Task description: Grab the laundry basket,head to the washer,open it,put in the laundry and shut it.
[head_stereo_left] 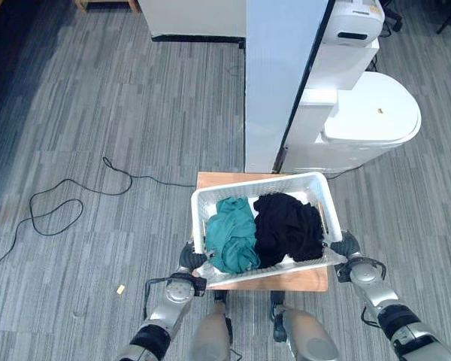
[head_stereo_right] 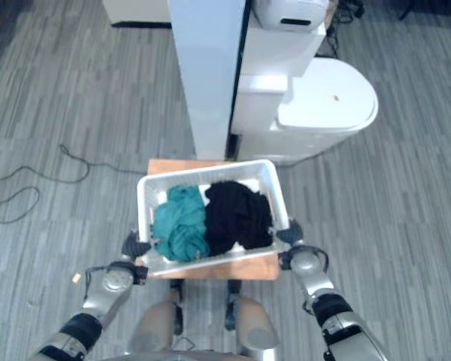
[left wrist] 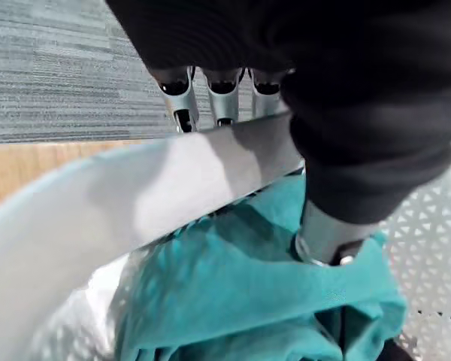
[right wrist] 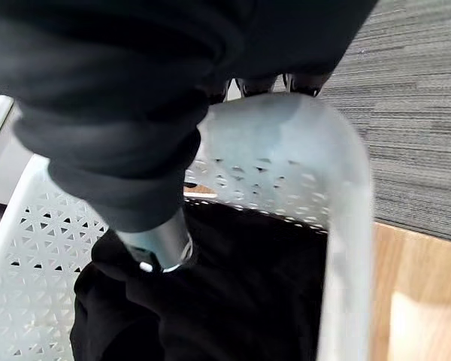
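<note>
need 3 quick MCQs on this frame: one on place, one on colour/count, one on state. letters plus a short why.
1. Where does the white perforated plastic laundry basket sit?
A. on the low brown wooden stand
B. on the grey carpet floor
C. on top of the white machine

2. Which clothes lie in the basket?
A. one red piece
B. a teal piece and a black piece
C. three white pieces

3. How do the robot hands stand?
A. both hang away from the basket
B. one is inside the machine
C. the left robot hand and the right robot hand grip opposite rims

Answers:
1 A: wood shows under the basket's near and far edges.
2 B: teal lies towards the robot's left, black towards its right.
3 C: each wrist view shows fingers outside the rim and the thumb inside.
</note>
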You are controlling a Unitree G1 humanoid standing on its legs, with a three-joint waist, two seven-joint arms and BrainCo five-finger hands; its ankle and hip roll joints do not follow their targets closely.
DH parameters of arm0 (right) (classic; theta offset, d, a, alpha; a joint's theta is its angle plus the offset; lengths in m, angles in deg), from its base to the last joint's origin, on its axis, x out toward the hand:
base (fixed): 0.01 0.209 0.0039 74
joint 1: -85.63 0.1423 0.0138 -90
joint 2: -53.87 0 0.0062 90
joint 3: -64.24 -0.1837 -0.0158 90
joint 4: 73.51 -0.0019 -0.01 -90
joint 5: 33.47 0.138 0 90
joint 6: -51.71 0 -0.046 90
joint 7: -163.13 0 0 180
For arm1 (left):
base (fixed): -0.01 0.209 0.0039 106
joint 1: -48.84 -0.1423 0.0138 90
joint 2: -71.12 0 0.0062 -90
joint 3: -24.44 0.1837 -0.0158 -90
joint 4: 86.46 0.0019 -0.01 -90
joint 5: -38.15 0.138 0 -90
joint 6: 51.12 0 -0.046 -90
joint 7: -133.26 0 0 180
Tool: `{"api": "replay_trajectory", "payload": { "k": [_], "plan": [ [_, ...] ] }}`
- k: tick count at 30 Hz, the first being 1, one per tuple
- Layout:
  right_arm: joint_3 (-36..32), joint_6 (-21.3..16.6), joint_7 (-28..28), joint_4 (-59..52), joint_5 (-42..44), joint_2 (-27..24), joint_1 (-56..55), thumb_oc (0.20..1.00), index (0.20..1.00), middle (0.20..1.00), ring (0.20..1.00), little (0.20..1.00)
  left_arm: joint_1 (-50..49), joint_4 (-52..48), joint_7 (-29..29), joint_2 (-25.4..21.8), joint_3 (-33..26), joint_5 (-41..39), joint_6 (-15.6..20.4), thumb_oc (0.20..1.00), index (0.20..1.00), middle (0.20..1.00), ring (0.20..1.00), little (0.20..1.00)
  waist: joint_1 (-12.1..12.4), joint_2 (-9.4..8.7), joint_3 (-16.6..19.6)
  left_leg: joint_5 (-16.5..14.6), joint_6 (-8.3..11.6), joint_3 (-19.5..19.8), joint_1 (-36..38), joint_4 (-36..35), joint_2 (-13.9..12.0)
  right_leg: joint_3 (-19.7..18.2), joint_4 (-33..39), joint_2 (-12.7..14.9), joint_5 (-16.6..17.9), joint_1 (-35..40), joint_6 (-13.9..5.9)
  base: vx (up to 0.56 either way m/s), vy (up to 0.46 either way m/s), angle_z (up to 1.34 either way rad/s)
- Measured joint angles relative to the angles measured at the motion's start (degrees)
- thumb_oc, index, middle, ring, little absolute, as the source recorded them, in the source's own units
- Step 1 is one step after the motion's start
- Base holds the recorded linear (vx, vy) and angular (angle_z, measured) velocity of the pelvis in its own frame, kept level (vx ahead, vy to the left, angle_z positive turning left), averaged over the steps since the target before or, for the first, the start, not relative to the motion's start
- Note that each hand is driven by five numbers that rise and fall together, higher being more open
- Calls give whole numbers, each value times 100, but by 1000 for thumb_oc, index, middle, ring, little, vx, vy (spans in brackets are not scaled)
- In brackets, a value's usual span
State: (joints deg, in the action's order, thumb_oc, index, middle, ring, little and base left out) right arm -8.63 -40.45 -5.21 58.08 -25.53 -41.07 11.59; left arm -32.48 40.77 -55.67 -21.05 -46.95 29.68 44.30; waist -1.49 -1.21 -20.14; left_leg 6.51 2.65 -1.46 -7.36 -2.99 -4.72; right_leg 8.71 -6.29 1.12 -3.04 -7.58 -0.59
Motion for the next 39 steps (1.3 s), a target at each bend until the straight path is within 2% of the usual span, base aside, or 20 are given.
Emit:
{"api": "replay_trajectory", "payload": {
  "k": [5, 9, 10, 11, 13, 14, 15, 18, 19, 20, 21, 23, 26, 27, 29, 31, 32, 34, 38, 39],
  "plan": [
    [138, 14, -80, -110, 128, 90, -266, 200, 200, 200, 200, 200, -214, -147, -34, -213, -115, -40, -120, 200, 200, 200, 200, 200, -6, -25, 71, 0, 0, -38, 68, 4, -11, -50, 128, -15, 61, 106, -18, -12, -7, -4],
    [7, 82, -79, -1189, 115, -69, -816, 200, 200, 200, 200, 200, -473, -771, -34, -356, -284, -42, -280, 200, 200, 200, 200, 200, -25, -169, 167, -4, -1, -96, 267, 141, 34, -280, 219, 5, 120, 280, -55, -136, 135, -38],
    [-49, 110, -93, -1508, 104, 6, -874, 200, 200, 200, 200, 200, -798, -1315, -138, -521, -387, -225, -295, 200, 200, 200, 200, 200, 109, -482, 180, -149, 13, 746, 231, 529, 320, -806, 182, 83, 172, 173, -89, -107, 187, -117],
    [-40, 52, -98, -1623, 99, -45, -870, 200, 200, 200, 200, 200, -921, -1376, -178, -551, -392, -266, -208, 200, 200, 200, 200, 200, 132, -529, 235, -297, -42, 971, 246, 680, 393, -1039, 237, 122, 311, 197, -99, -99, 186, -136],
    [-157, 11, -138, -1823, 90, -178, -881, 200, 200, 200, 200, 200, -943, -1420, -185, -424, -397, -346, -190, 200, 200, 200, 200, 200, 51, -376, 329, -623, -9, 1398, 351, 640, 459, -1244, 294, 41, 413, 221, -140, -54, 179, -81],
    [-241, 5, -142, -1826, 90, -181, -889, 200, 200, 200, 200, 200, -964, -1428, -185, -382, -391, -404, -163, 200, 200, 200, 200, 200, -48, -304, 372, -712, 2, 1317, 359, 574, 415, -1250, 288, 11, 418, 212, -159, -147, 305, -70],
    [-501, 18, -172, -2066, 84, -100, -1094, 200, 200, 200, 200, 200, -809, -1556, -182, -429, -275, -422, -162, 200, 200, 200, 200, 200, -306, -480, 460, -807, -55, 1107, 482, 490, 479, -1516, 269, -3, 542, 7, -318, -107, 163, -90],
    [-592, -18, -171, -2468, -75, -100, -1315, 200, 200, 200, 200, 200, -802, -1611, -156, -499, -324, -447, -150, 200, 200, 200, 200, 200, -375, -670, 574, -836, -179, 591, 524, 475, 610, -1996, 388, 158, 749, -126, -516, -166, 164, -136],
    [-705, 21, -170, -2480, -88, -19, -1353, 200, 200, 200, 200, 200, -793, -1708, -193, -501, -292, -448, -147, 200, 200, 200, 200, 200, -517, -720, 572, -840, -252, -39, 600, 561, 604, -1957, 555, 146, 1253, -260, -781, -170, 47, -179],
    [-635, 23, -174, -2489, -119, 20, -1299, 200, 200, 200, 200, 200, -872, -1745, -209, -538, -349, -453, -138, 200, 200, 200, 200, 200, -396, -719, 573, -901, -357, -413, 695, 556, 560, -1624, 684, 137, 1374, -316, -928, -188, 23, -223],
    [-549, -5, -173, -2486, -126, 66, -1293, 200, 200, 200, 200, 200, -848, -1736, -215, -580, -402, -479, -147, 200, 200, 200, 200, 200, -443, -756, 582, -1074, -554, -777, 642, 792, 592, -904, 797, 336, 963, -285, -580, -122, 12, -195],
    [-648, 18, -166, -2474, -126, 45, -1271, 200, 200, 200, 200, 200, -748, -1708, -227, -423, -502, -472, -144, 200, 200, 200, 200, 200, -387, -532, 461, -1093, -561, -1284, 774, 693, 421, 517, 319, 597, 705, -549, -232, -125, -17, -160],
    [-619, 17, -172, -2505, -121, -40, -1395, 200, 200, 200, 200, 200, -765, -1696, -227, -428, -482, -469, -148, 200, 200, 200, 200, 200, -527, -439, 445, -1067, -570, -1719, 947, 627, 236, 1058, -379, 950, 596, -422, -269, -97, -95, -117],
    [-567, 9, -191, -2624, -127, -90, -1404, 200, 200, 200, 200, 200, -912, -1719, -226, -427, -490, -474, -143, 200, 200, 200, 200, 200, -349, -394, 456, -1037, -525, -2164, 1063, 526, 70, 1149, -1164, 1049, 311, -432, -256, 67, -154, -148],
    [-538, 10, -197, -2737, -135, -118, -1478, 200, 200, 200, 200, 200, -945, -1727, -226, -440, -517, -480, -143, 200, 200, 200, 200, 200, -296, -334, 504, -966, -395, -2590, 1082, 453, -114, 1277, -1402, 1098, 54, -145, -368, 109, -207, -128],
    [-530, 13, -200, -2758, -139, -80, -1521, 200, 200, 200, 200, 200, -975, -1758, -224, -488, -519, -481, -143, 200, 200, 200, 200, 200, -267, -450, 579, -932, -300, -2631, 1110, 407, -30, 1277, -538, 1095, 63, 317, -502, 100, -168, -74],
    [-565, 41, -203, -2760, -140, -92, -1547, 200, 200, 200, 200, 200, -1043, -1786, -220, -406, -546, -479, -157, 200, 200, 200, 200, 200, -291, -257, 573, -843, -266, -2618, 1150, 381, -122, 1176, -17, 818, 295, 545, -377, 175, -351, -84],
    [-573, 29, -242, -2751, -139, -181, -1691, 200, 200, 200, 200, 200, -1224, -1835, -210, -258, -514, -475, -156, 200, 200, 200, 200, 200, -344, -109, 654, -774, -156, -2413, 1202, 482, -294, 950, 210, 573, 365, 639, -272, 160, -336, -66],
    [-647, -12, -287, -2825, -123, -171, -2012, 200, 200, 200, 200, 200, -1427, -1824, -187, -228, -423, -471, -171, 200, 200, 200, 200, 200, -344, -136, 701, -741, -88, -2083, 959, 1765, -777, 408, 425, 254, 188, 796, -53, 115, -216, -77],
    [-579, -9, -284, -2830, -119, -252, -2006, 200, 200, 200, 200, 200, -1439, -1830, -187, -203, -451, -472, -171, 200, 200, 200, 200, 200, -309, -117, 729, -685, -125, -1800, 819, 2167, -874, 260, 457, 115, 343, 813, 168, 137, -189, -88]
  ]
}}
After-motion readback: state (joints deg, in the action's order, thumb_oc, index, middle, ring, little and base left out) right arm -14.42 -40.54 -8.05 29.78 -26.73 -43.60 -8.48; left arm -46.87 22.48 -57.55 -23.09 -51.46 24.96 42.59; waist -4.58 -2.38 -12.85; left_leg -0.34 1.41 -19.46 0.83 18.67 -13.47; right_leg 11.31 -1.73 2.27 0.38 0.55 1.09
